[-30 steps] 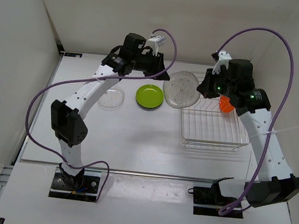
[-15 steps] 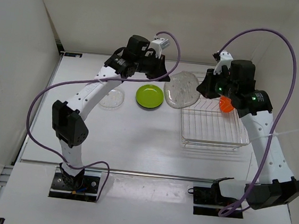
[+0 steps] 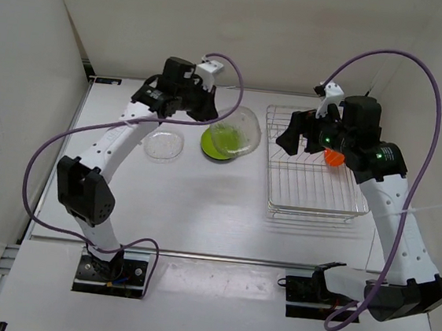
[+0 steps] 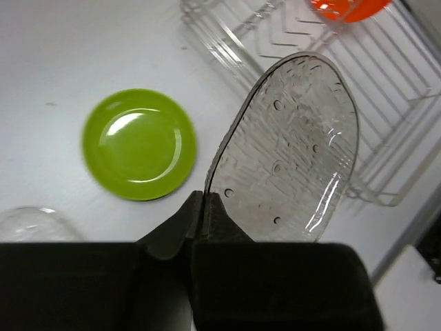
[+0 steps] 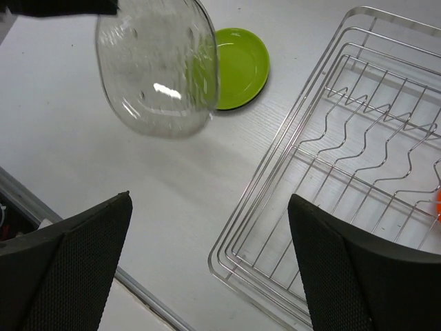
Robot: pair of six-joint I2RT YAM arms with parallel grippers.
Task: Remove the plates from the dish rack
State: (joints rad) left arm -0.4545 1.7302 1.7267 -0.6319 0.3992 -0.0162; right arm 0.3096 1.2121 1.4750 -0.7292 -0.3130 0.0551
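Observation:
My left gripper (image 3: 213,116) (image 4: 203,196) is shut on the rim of a clear plate (image 3: 237,131) (image 4: 289,152) (image 5: 155,69), holding it tilted in the air above the lime green plate (image 3: 217,144) (image 4: 138,143) (image 5: 241,62), which lies on the table. A second clear plate (image 3: 164,145) (image 4: 27,221) rests flat farther left. The silver wire dish rack (image 3: 313,192) (image 4: 393,110) (image 5: 344,138) stands at the right with an orange plate (image 3: 333,155) (image 4: 344,8) upright in its far end. My right gripper (image 3: 290,139) (image 5: 210,200) hangs open over the rack's left edge, with nothing between its fingers.
White walls close the table at the back and left. Purple cables loop above both arms. A metal strip runs along the table's near edge (image 5: 138,289).
My right gripper has opened and let go of the clear plate. My left gripper, shut on that plate, has carried it left from beside the rack to above the green plate.

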